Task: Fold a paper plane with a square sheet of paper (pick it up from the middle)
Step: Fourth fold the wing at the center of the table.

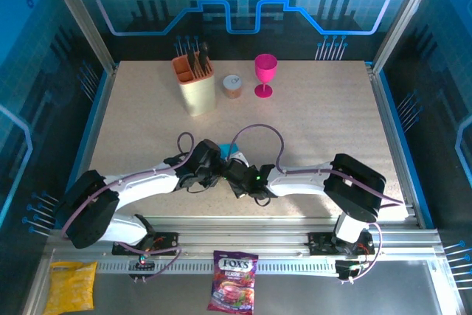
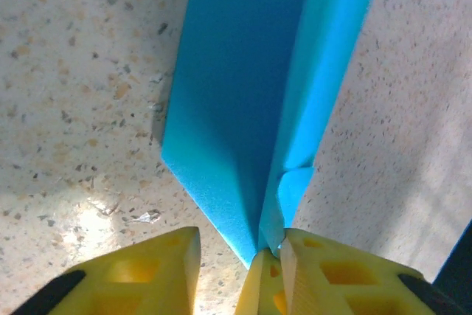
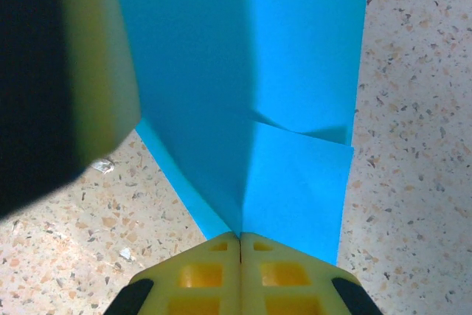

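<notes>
The cyan sheet of paper, folded along a long centre crease, is found at the near middle of the speckled worktop, between the left arm and right arm. Its creased end is pinched by the right pincer, whose fingers are pressed together on it — while the left pincer is spread, the paper's corner reaching into the gap beside one yellow finger.

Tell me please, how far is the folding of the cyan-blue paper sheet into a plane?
Done: the thin cyan-blue paper sheet has a centre crease and one small folded flap. In hand: the right gripper pinches the crease; the left gripper stands open beside it. To do: narrow wings and a pointed nose.
</notes>
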You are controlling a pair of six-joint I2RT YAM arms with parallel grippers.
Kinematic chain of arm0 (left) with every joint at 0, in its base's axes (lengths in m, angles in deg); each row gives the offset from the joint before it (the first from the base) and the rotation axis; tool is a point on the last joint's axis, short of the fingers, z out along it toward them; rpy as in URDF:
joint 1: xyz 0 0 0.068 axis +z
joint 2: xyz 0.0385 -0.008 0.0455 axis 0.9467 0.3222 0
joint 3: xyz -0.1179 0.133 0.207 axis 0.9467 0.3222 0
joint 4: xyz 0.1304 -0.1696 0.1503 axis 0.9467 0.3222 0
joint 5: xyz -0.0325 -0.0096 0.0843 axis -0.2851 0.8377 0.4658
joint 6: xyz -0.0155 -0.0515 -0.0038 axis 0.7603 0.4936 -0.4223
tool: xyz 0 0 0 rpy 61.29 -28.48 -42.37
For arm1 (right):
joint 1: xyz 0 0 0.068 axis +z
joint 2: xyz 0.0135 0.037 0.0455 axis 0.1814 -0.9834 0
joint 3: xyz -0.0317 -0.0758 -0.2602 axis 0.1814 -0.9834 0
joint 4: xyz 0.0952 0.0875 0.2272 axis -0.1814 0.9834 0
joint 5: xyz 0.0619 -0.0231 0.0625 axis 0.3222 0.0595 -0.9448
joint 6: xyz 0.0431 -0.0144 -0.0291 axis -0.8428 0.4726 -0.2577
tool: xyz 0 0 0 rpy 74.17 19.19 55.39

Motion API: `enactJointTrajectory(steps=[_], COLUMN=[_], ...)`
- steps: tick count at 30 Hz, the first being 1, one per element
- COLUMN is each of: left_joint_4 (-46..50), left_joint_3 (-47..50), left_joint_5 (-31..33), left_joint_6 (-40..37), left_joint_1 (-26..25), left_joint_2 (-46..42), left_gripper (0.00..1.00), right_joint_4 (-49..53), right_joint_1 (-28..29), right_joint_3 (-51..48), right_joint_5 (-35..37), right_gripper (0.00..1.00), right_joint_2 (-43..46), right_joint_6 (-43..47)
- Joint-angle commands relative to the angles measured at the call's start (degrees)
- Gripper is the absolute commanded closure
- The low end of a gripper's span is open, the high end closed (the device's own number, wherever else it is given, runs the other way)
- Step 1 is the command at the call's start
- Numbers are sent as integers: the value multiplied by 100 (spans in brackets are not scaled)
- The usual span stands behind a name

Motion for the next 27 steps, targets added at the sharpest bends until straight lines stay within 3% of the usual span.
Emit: enactJointTrajectory(steps=[1,7,14,27], left_joint_4=[284,299,430,1], left_joint_3=[-177,-186,-616,-540], left_joint_5=[54,-265,-1011,-1568], left_joint_6=[-510,-1429,-2178,-1890], left_joint_1=[228,679,810,802], left_joint_2=[-242,-438,-57,669], left_gripper=[53,40,37,38], right_joint_4=[-33,-460,-790,-897], right_joint_1=[-38,-238,-464,-645], right_joint_3=[-65,-398,-659,-751], right_joint_5=[-99,-758,-1424,-1651], right_gripper=[100,100,100,100], right_joint_2=[66,340,499,627], right_joint_6=[97,354,522,427])
